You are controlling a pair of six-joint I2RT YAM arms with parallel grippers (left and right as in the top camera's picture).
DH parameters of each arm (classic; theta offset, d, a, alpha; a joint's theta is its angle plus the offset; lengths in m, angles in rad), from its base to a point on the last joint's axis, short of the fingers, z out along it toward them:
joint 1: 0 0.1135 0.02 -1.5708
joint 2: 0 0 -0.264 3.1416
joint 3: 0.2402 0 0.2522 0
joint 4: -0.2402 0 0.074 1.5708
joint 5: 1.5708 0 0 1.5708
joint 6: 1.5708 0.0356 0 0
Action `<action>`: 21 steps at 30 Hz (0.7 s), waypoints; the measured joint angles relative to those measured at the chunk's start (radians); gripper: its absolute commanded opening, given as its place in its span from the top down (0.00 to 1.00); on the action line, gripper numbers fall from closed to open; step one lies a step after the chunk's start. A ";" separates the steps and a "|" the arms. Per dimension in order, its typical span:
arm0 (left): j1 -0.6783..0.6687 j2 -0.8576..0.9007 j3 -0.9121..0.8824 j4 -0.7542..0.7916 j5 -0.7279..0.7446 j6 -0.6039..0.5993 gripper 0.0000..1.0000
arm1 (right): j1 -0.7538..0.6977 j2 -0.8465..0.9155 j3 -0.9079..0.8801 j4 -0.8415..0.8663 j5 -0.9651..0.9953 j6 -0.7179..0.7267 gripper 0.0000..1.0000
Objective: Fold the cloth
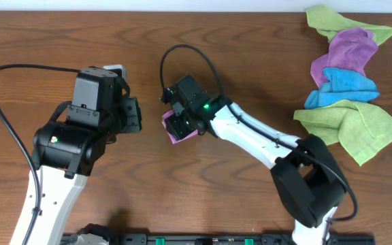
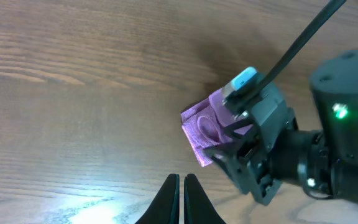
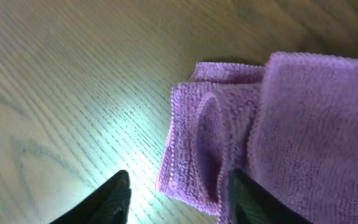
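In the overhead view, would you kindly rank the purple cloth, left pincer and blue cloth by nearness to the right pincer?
1. purple cloth, under the right pincer.
2. left pincer, close beside it.
3. blue cloth, in the far pile.

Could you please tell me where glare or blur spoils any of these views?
Overhead: evenly lit and sharp, shadows soft. Left wrist: a white glare patch lies on the table near the tips of the left gripper. Right wrist: glare washes out the wood grain beside the cloth, and the right gripper shows dark and soft-edged.
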 measured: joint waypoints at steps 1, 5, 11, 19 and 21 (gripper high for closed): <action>0.000 0.000 0.000 0.000 0.000 0.000 0.94 | -0.018 0.000 0.000 -0.004 -0.008 0.007 0.52; 0.000 0.016 0.000 0.016 0.000 0.002 0.68 | -0.101 -0.010 0.000 -0.025 -0.018 0.032 0.98; 0.000 0.123 -0.063 0.084 0.008 -0.002 0.05 | -0.190 -0.067 0.002 -0.044 0.019 0.072 0.99; 0.000 0.334 -0.215 0.274 0.154 -0.007 0.05 | -0.232 -0.069 0.003 -0.058 0.204 0.151 0.99; 0.000 0.364 -0.254 0.338 0.190 -0.017 0.05 | -0.234 -0.062 0.003 -0.056 0.233 0.155 0.99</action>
